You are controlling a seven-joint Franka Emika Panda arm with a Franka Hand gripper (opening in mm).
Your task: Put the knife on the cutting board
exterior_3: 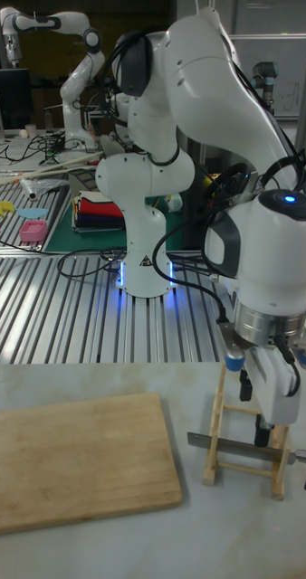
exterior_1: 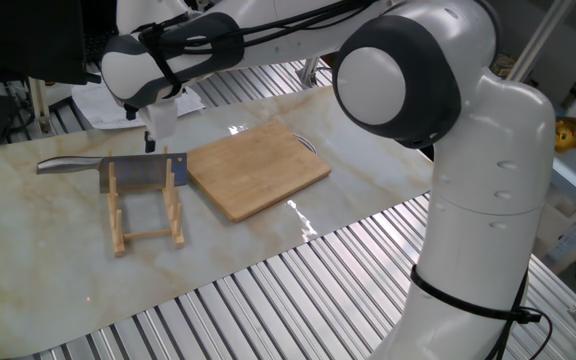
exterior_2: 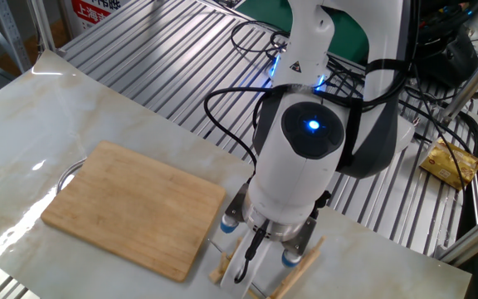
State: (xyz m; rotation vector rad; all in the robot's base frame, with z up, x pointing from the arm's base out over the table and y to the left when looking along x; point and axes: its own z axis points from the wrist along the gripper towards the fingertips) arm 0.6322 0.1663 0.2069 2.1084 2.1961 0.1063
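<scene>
The knife sits in the rack, blade resting across the wooden pegs, silver handle sticking out toward nine o'clock in the one fixed view. The board lies flat on the marble table just beside the rack at its three o'clock side, bare on top, metal loop at its far edge. Knife and board are close, not touching as far as one can see.

The gripper hangs right over the blade's back edge, at the rack's twelve o'clock, fingers pointing down. From the tall fixed view the gripper points down toward the thin grey line of the blade between the rack's uprights, and a dark finger hangs well above the metal there. The jaws are open and have not closed on the blade. In the other fixed view the gripper is seen from above; the board and rack tips show too.
</scene>
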